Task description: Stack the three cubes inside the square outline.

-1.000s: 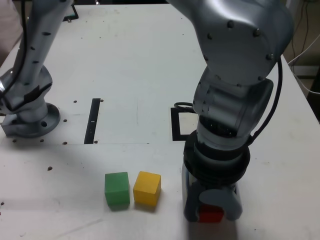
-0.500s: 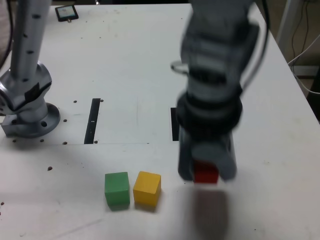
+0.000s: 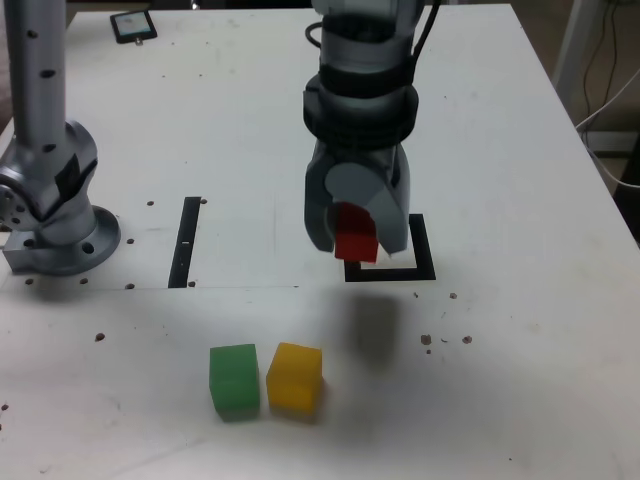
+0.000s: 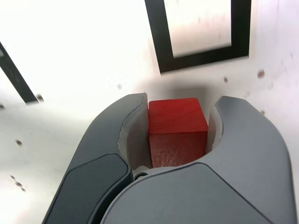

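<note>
The gripper (image 3: 357, 243) hangs above the table (image 3: 500, 150), its fingers (image 4: 133, 135) pinching the red cube (image 3: 354, 240) by two opposite sides, clear of the surface and beside the square outline (image 3: 424, 268), likely for lowering inside; green cube (image 3: 234, 379) and yellow cube (image 3: 295, 377) sit nearer the camera, just beside each other.

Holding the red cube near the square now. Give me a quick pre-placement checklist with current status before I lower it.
1. Grip: the grey gripper is shut on the small red cube, a jaw on each side face. Ok.
2. Target free: the pale centre of the black square outline shows nothing in it in the wrist view. Ok.
3. Alignment: the wrist view shows the outline ahead of the cube, not beneath it. Not ok.
4. Cube square to the outline edges: roughly parallel. Ok.
5. Height above the table: several centimetres.
6. Remaining blocks: the green cube and yellow cube sit side by side, away from the outline. Ok.
</note>
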Motion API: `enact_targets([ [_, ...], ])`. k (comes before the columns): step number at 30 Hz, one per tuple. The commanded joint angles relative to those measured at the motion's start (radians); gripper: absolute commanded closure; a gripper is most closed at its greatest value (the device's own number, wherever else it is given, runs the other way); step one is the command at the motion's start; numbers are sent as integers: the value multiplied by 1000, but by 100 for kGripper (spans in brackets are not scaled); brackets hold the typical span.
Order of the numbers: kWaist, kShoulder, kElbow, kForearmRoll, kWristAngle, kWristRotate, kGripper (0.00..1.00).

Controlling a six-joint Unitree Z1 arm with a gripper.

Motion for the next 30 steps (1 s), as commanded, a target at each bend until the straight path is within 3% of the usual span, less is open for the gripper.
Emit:
enact_targets([
  [1,23,-8,19,-13,15,23,81],
  [9,98,-4,111,-114,54,69,81],
  [17,144,6,167,-195,19,94,81],
  [30,183,42,160,-247,2,142,78],
])
